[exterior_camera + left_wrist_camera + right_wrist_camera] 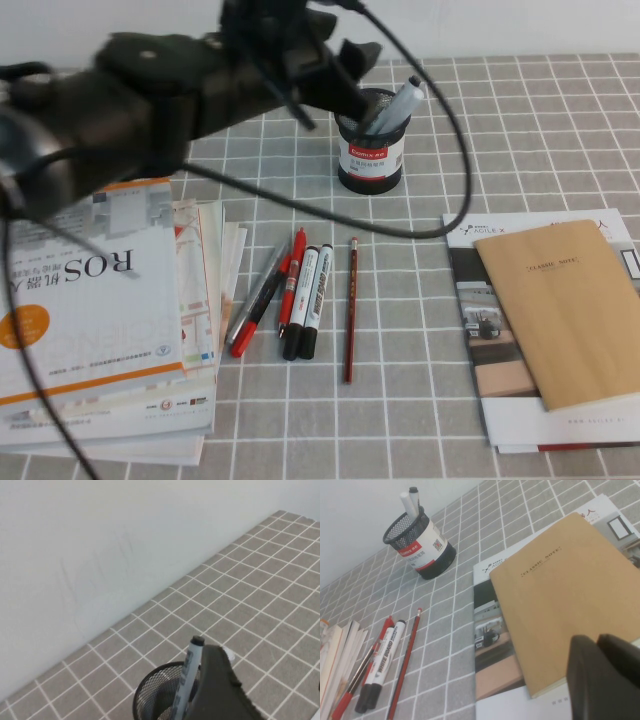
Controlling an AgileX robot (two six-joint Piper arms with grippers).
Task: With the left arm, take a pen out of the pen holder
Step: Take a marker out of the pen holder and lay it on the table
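A black mesh pen holder (pixel 370 150) with a red and white label stands at the back of the tiled table. Two pens lean out of it. My left gripper (pixel 350 82) hovers over the holder's rim and is open, with one pen beside it and not clamped. In the left wrist view one dark finger (pixel 220 690) stands next to the pen (pixel 189 670) above the holder (pixel 155 692); the other finger is out of frame. My right gripper (pixel 595 642) is shut and empty, in front of the brown notebook (pixel 560 590).
Several pens and markers (pixel 305 295) and a red pencil (pixel 351 310) lie in the middle of the table. A stack of books (pixel 100 310) lies at the left, and a brown notebook (pixel 560 310) on a brochure at the right. A black cable (pixel 440 180) loops beside the holder.
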